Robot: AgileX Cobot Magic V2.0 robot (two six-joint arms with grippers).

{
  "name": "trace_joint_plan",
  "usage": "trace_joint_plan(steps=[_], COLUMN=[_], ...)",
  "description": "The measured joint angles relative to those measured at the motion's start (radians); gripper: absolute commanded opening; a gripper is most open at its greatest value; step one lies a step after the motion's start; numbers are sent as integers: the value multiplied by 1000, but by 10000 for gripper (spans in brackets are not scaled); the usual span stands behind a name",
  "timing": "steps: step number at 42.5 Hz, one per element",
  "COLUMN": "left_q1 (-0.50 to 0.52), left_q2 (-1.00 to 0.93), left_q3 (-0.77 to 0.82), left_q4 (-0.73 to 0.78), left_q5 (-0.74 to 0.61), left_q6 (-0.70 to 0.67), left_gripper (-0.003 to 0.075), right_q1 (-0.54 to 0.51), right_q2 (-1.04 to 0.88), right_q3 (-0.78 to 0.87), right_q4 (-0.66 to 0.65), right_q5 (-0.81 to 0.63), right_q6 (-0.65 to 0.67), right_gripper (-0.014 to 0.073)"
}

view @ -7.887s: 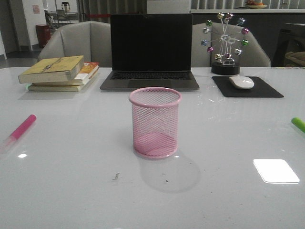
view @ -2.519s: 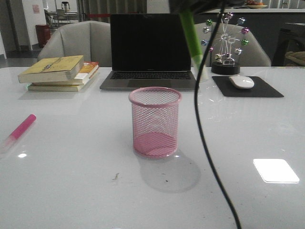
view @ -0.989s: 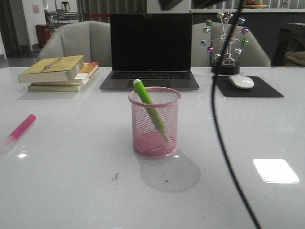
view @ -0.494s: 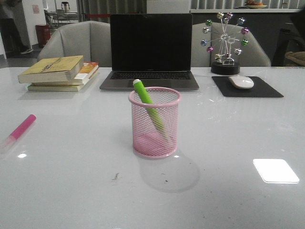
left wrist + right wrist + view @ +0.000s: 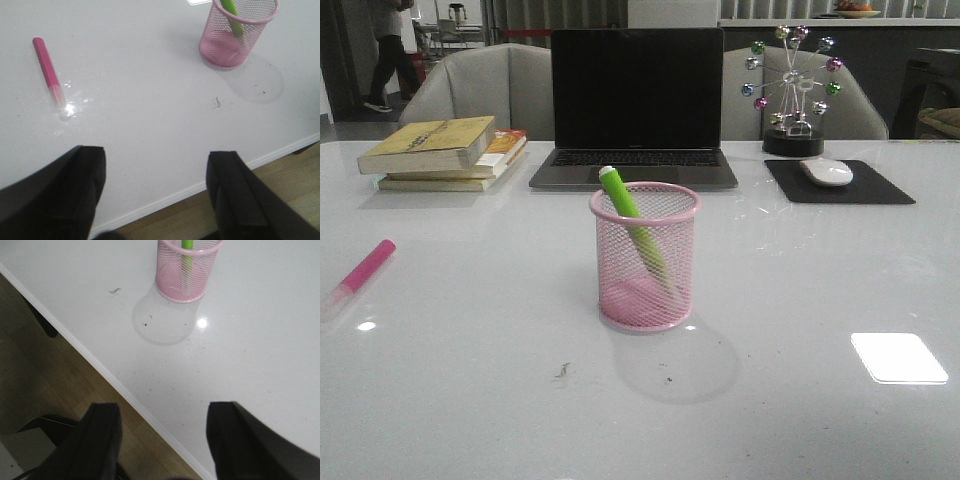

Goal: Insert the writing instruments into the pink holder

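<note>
The pink mesh holder (image 5: 645, 258) stands mid-table, also seen in the left wrist view (image 5: 239, 35) and the right wrist view (image 5: 186, 271). The lime green marker (image 5: 632, 222) leans inside it, its top above the rim (image 5: 231, 11) (image 5: 187, 246). The magenta-pink marker (image 5: 360, 275) lies flat at the table's left side, its pale cap toward the front (image 5: 49, 76). My left gripper (image 5: 156, 160) hangs open over the table's front edge, well short of the pink marker. My right gripper (image 5: 164, 412) is open over the front edge too. Neither shows in the front view.
A laptop (image 5: 636, 105) stands behind the holder, with stacked books (image 5: 445, 152) at back left. A mouse on a black pad (image 5: 828, 172) and a ball ornament (image 5: 792, 90) sit at back right. The white table edge (image 5: 107, 374) borders wooden floor.
The right arm carried the green marker over the holder and left it inside, then drew back out of the front view. In the last half second nothing on the table moved.
</note>
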Motion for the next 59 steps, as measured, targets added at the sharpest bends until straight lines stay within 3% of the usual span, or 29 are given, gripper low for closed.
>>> trace_joint_plan(steps=[5, 24, 40, 59], left_q1=[38, 288, 296, 296], left_q2=[62, 550, 962, 1246], left_q3=[-29, -329, -606, -840], left_q4=[0, 18, 20, 20], left_q5=[40, 92, 84, 83], left_q6=[-9, -11, -11, -11], left_gripper=[615, 615, 615, 615], right_q1=[0, 0, 0, 0], right_q2=[0, 0, 0, 0], right_q3=[0, 2, 2, 2], right_q4=[0, -2, -2, -2], right_q5=[0, 0, 0, 0], right_q6=[0, 0, 0, 0], right_gripper=[489, 489, 489, 489])
